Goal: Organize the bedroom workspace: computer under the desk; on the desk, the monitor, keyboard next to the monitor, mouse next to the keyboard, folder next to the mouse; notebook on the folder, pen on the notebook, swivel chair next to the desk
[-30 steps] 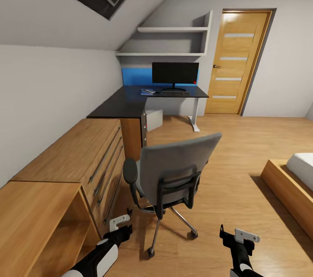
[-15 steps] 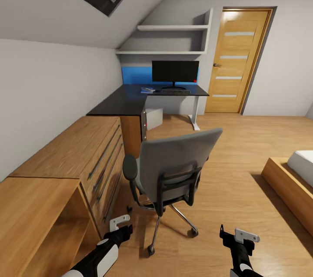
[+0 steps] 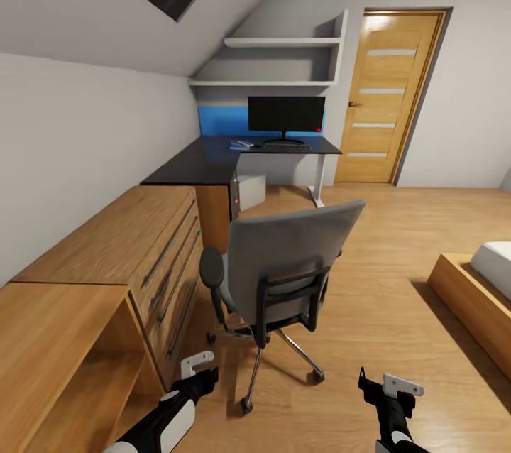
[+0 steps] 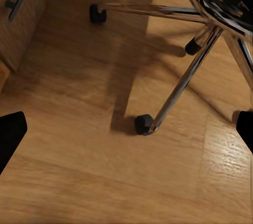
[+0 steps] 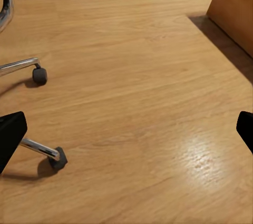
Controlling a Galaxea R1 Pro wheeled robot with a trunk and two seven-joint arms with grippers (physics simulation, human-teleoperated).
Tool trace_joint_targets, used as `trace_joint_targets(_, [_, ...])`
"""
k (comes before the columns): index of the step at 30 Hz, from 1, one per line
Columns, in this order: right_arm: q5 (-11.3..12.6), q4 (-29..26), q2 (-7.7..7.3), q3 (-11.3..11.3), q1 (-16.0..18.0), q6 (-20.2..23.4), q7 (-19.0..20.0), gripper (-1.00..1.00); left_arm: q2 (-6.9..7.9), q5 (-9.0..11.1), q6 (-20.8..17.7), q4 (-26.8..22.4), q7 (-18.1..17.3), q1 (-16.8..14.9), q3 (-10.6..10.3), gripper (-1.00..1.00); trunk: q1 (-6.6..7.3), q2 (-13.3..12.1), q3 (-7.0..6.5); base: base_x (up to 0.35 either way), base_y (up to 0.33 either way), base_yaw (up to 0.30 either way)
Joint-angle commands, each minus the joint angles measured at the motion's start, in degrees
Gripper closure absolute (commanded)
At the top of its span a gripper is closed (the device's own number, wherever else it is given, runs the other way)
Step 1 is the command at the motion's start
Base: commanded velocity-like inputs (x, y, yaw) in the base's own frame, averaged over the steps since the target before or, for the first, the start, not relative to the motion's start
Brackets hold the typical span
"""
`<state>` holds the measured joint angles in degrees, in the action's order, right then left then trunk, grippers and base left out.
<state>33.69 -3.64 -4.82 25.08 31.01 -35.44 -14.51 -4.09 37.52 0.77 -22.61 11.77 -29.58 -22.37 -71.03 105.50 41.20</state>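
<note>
A: What is nearest to the robot?

B: The two grippers, low over the wooden floor point(image 3: 397, 254). The left gripper point(image 3: 202, 373) is near the chair's castors. In its wrist view the fingers point(image 4: 10, 134) stand far apart with nothing between them. The right gripper point(image 3: 387, 389) is also spread wide and empty, over bare floor.

A: And the chair?

B: The chair point(image 3: 284, 265) stands just ahead, its grey back turned to the robot, on its chrome base point(image 4: 179, 92). It is beside a wooden drawer chest point(image 3: 121, 247) at the left and well apart from the surface. I cannot see the seat, so I cannot tell what lies on it.

A: What is further away?

B: The black surface point(image 3: 213, 162) in the corner under the sloped wall. The computer point(image 3: 251, 192) sits on the floor beneath it. On top, the monitor point(image 3: 286, 114) is upright, and the keyboard point(image 3: 286, 146) lies just in front of its foot. Left of the keyboard there is something blue point(image 3: 240, 145), maybe the folder, too small to tell. Behind is a wooden door point(image 3: 387, 94), and a bed point(image 3: 475, 290) is at the right.
</note>
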Motion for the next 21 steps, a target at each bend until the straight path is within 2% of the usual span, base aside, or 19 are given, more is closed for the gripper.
trace_joint_targets(1, [0.06, -0.05, -0.01, 0.50, 0.02, 0.02, -0.49, -1.00, -0.03, 0.45, 0.09, -0.06, 0.44, -0.04, -0.49, -1.00, -0.22, 0.44, 0.24, 0.000, 0.000, 0.000])
trace_joint_targets(21, [0.06, 0.51, -0.01, 0.50, 0.02, 0.02, -0.47, -1.00, -0.28, 0.45, 0.81, -0.06, 0.44, -0.04, -0.49, -1.00, -4.61, 8.46, 3.83, 0.000, 0.000, 0.000])
